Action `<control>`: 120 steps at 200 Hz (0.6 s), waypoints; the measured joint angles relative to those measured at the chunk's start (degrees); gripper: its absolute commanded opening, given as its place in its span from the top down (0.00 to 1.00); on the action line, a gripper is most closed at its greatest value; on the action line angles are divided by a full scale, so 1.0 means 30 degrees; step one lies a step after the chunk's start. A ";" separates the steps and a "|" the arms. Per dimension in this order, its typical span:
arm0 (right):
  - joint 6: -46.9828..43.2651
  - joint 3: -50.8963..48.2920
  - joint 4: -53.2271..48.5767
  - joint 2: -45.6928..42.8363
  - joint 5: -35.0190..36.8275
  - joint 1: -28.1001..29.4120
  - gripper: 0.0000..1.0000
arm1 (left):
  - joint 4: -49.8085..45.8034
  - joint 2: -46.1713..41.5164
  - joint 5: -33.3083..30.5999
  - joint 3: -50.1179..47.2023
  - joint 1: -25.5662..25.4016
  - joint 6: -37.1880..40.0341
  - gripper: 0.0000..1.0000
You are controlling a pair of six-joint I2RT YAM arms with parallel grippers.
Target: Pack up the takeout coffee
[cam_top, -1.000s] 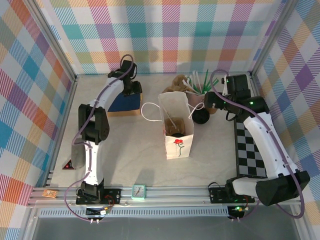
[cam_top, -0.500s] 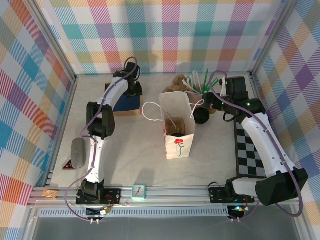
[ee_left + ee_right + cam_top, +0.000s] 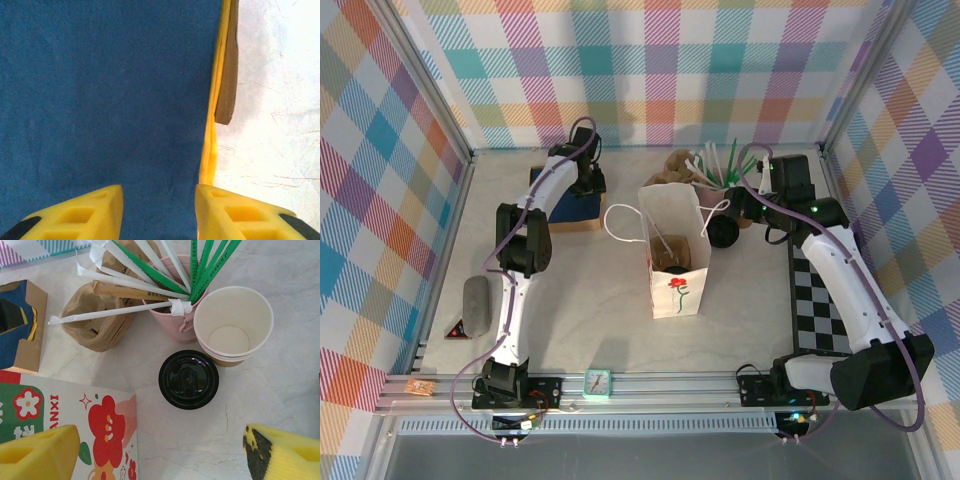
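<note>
Right pincer [image 3: 161, 442] hangs spread wide above the surface [image 3: 280, 390], its yellow fingers well apart and gripping nothing. Just ahead of it stands the takeout coffee [image 3: 189, 379], a small cup seen from straight above. Its round, glossy black lid has a moulded sip tab and hides the paper wall beneath. The cup sits upright on the surface between the paper bag [image 3: 100, 425] and a stack of unlidded brown cups [image 3: 233, 325] with white insides. Neither finger touches it. The right arm [image 3: 845, 270] runs from its base along a checkered mat [image 3: 810, 310], its wrist turned left toward the cup.

Left pincer [image 3: 157, 192], partly spread and holding nothing, hovers over a blue box [image 3: 100, 100] at the far left of the surface. The left arm [image 3: 510, 320] rises from its base, folds at the elbow and reaches away to the far side.

The white bag, printed with red flowers, stands open with something brown inside that I cannot identify. A pink cup [image 3: 167, 315] holds green and white wrapped straws. Crumpled brown paper [image 3: 95, 327] lies just beside it.
</note>
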 measured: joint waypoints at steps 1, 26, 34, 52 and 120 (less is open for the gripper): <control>0.0000 0.0000 0.0000 0.0000 0.0000 0.0000 0.15 | -0.0007 0.0000 0.0000 0.0007 0.0000 0.0000 0.57; 0.0000 0.0000 0.0000 0.0000 -0.0066 -0.0015 0.16 | 0.0000 0.0182 0.0000 0.0138 -0.0007 -0.0080 0.57; 0.0000 0.0000 0.0000 0.0000 -0.0066 -0.0036 0.16 | -0.0007 0.0270 0.0000 0.0226 -0.0044 -0.0138 0.57; 0.0000 0.0000 0.0000 0.0000 -0.0073 -0.0109 0.16 | -0.0015 0.0503 0.0007 0.0393 -0.0044 -0.0211 0.57; 0.0000 -0.0007 0.0000 0.0000 -0.0160 -0.0109 0.19 | -0.0044 0.0867 0.0007 0.0692 -0.0073 -0.0284 0.60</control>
